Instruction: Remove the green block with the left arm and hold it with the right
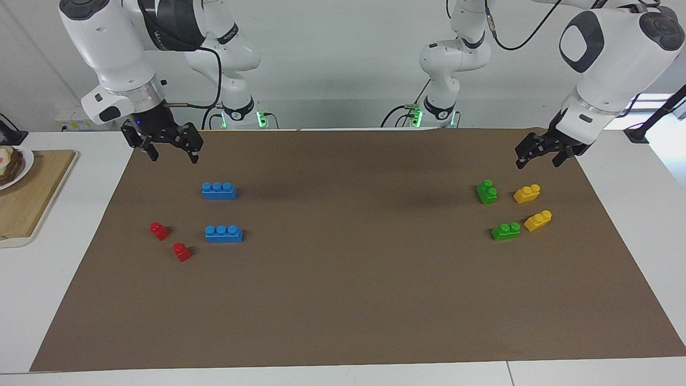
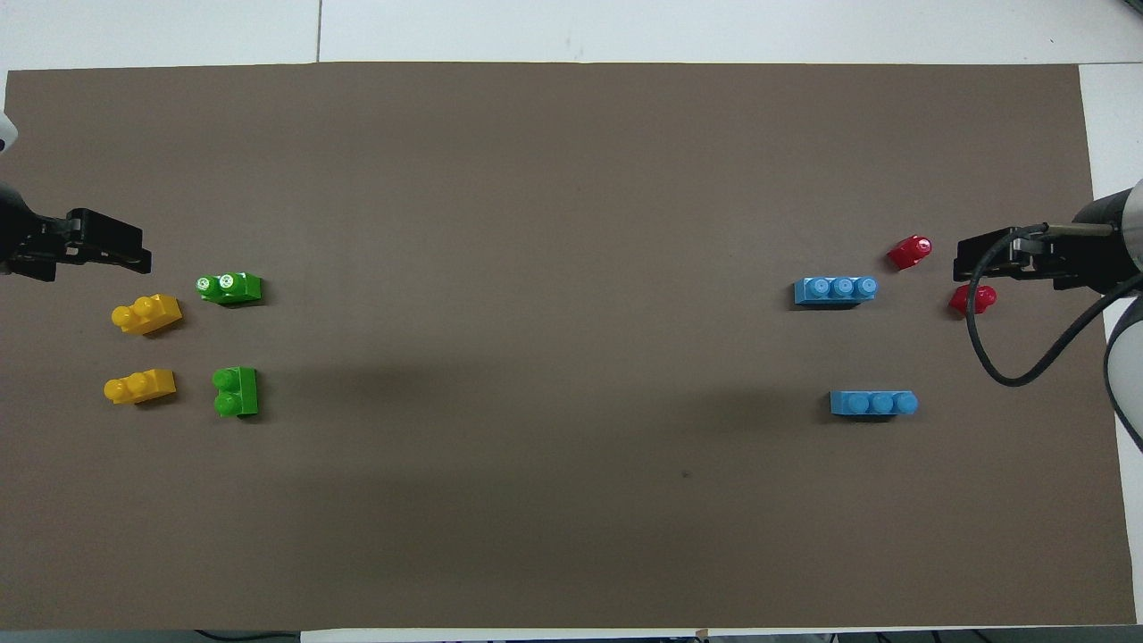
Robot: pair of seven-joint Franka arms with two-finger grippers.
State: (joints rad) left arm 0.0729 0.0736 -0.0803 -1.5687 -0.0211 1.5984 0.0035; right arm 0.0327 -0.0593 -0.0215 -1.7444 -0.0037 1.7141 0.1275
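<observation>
You have two glossy white jointed arms with grey panels, green base lights and black cables, the left claw (image 1: 538,156) slim, the right claw (image 1: 170,148) broader below a silver ring.

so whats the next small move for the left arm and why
Probably bring the left gripper down over the green block nearer the robots. It hangs open above the mat near that block and holds nothing. The right gripper waits open at the right arm's end.

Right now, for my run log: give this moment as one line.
left gripper: open, empty, raised near yellow blocks | right gripper: open, empty, waiting above mat | green blocks: both untouched on mat
</observation>
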